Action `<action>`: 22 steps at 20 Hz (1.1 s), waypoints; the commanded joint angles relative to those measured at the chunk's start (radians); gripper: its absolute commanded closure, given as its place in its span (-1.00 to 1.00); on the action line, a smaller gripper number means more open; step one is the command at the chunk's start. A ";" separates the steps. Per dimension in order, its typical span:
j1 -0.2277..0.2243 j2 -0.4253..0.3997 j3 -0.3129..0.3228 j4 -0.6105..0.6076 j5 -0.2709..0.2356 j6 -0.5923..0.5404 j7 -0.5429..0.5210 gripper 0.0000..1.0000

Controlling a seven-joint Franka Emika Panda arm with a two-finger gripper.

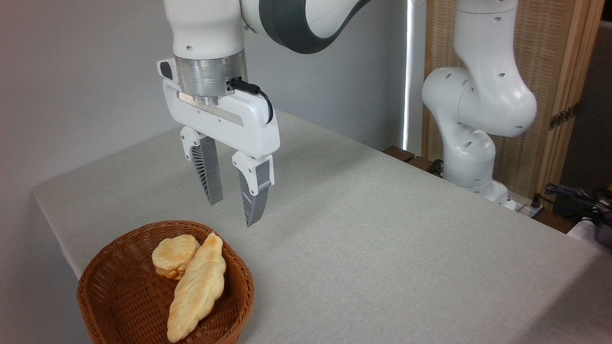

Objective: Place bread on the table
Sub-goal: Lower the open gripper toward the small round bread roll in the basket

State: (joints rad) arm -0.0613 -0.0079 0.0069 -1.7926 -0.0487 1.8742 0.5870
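The bread (174, 254), a small round golden-tan bun, lies inside a brown wicker basket (124, 296) at the lower left, leaning against a longer braided loaf (198, 289). The basket stands on the light grey table (382, 239). My gripper (234, 211) hangs open above the basket's far rim, up and to the right of the bun, with nothing between its grey ribbed fingers (209, 174). It touches neither the bun nor the basket.
The arm's white base (471, 138) stands at the table's far right edge. Cables and dark equipment (581, 200) lie beyond the right edge. A wooden screen (559, 71) stands behind. The table's left corner is near the basket.
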 commanded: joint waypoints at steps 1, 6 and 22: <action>0.015 0.009 -0.016 0.015 -0.022 -0.035 0.008 -1.00; 0.015 0.009 -0.019 0.015 -0.023 -0.024 0.008 -1.00; 0.014 0.124 -0.103 0.015 -0.059 0.238 0.008 -1.00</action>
State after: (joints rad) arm -0.0574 0.0843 -0.0689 -1.7927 -0.0847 2.0501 0.5871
